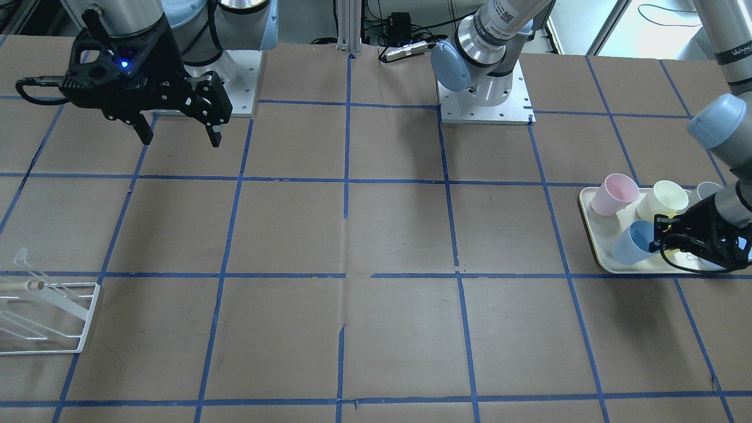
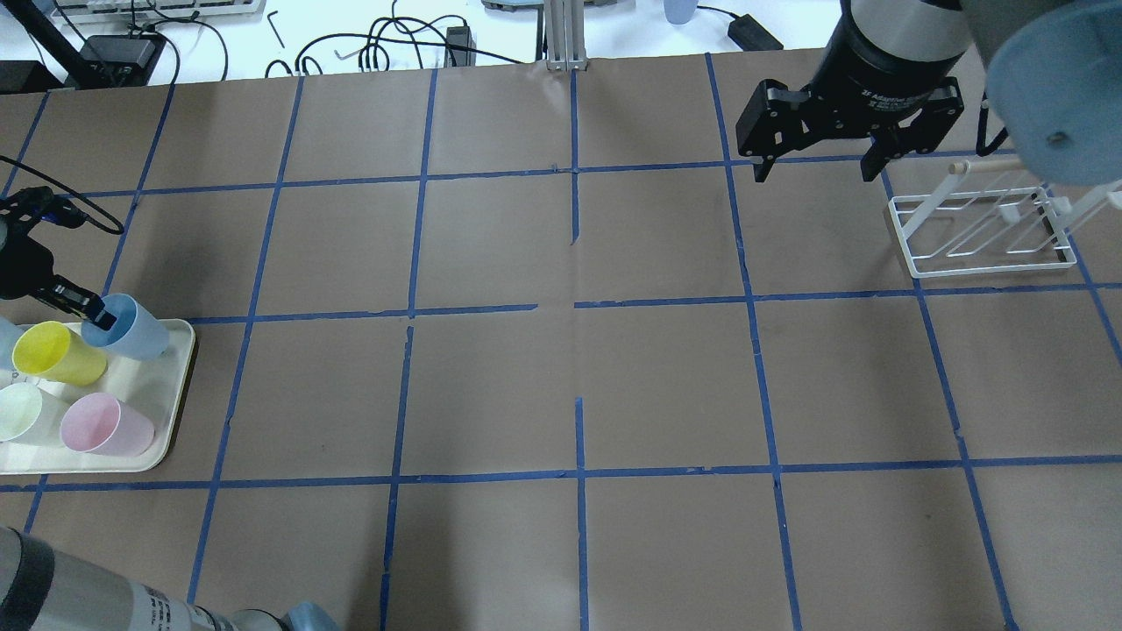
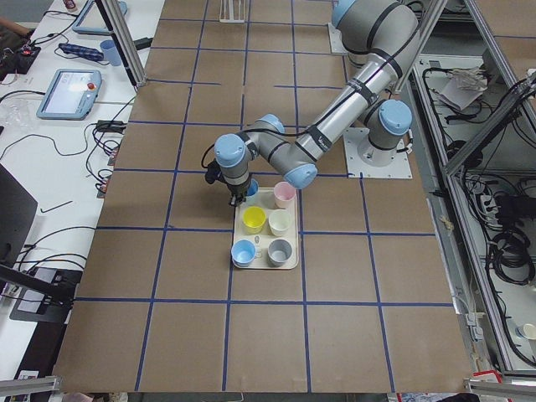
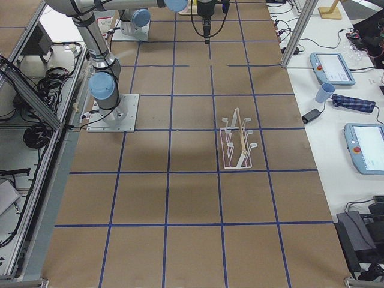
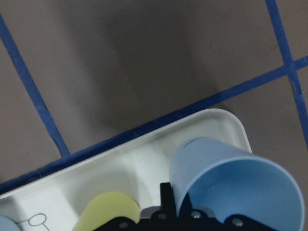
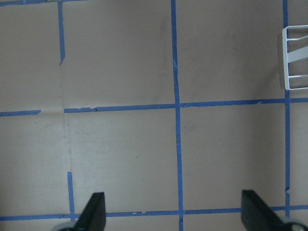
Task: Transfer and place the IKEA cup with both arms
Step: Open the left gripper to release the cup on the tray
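Cup (image 5: 231, 183), tapered smooth pale-blue plastic, tilted over round-cornered cream tray (image 5: 144, 161)

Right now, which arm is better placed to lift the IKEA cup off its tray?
Left. The left hand straddles the IKEA cup rim on the tray; the right hand hangs open across the table by the rack.

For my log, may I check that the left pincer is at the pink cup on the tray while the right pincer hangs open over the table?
Not quite: the left pincer is at the pale blue IKEA cup, not the pink cup, as the overhead exterior view shows. The rest is right.
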You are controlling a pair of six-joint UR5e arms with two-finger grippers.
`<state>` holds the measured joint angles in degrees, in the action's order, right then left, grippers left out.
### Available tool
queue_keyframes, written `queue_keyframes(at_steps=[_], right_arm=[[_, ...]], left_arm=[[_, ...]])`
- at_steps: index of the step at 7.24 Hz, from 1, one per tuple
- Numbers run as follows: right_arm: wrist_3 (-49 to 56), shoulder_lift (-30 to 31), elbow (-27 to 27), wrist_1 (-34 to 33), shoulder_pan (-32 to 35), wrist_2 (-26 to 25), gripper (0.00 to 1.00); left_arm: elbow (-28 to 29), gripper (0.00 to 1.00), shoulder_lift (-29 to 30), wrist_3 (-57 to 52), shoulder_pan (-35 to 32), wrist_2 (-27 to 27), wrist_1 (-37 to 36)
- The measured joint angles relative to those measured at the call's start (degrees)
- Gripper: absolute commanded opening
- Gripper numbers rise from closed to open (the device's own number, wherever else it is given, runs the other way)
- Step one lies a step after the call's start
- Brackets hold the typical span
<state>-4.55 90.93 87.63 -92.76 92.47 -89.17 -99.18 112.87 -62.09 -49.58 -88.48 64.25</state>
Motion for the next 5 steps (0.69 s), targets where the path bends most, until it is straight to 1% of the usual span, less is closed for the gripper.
queue_keyframes(at_steps=[1, 2, 3, 5], right_arm=[[0.1, -1.7, -2.9, 2.4, -0.1, 0.0, 1.0], [0.2, -2.9, -5.1, 5.0, -0.1, -0.1, 1.0], [0.3, -3.3, -5.8, 6.1, -0.1, -0.3, 1.0], [0.4, -3.2, -5.4, 6.3, -0.1, -0.4, 1.0]], left_arm=[[0.0, 0.46, 0.5, 0.0, 0.2, 0.2, 0.0], [0.0, 0.7, 1.0, 0.0, 0.3, 0.2, 0.1], [0.0, 0.75, 1.3, 0.1, 0.3, 0.2, 0.1], [0.2, 0.75, 1.7, 0.4, 0.3, 0.2, 0.4]])
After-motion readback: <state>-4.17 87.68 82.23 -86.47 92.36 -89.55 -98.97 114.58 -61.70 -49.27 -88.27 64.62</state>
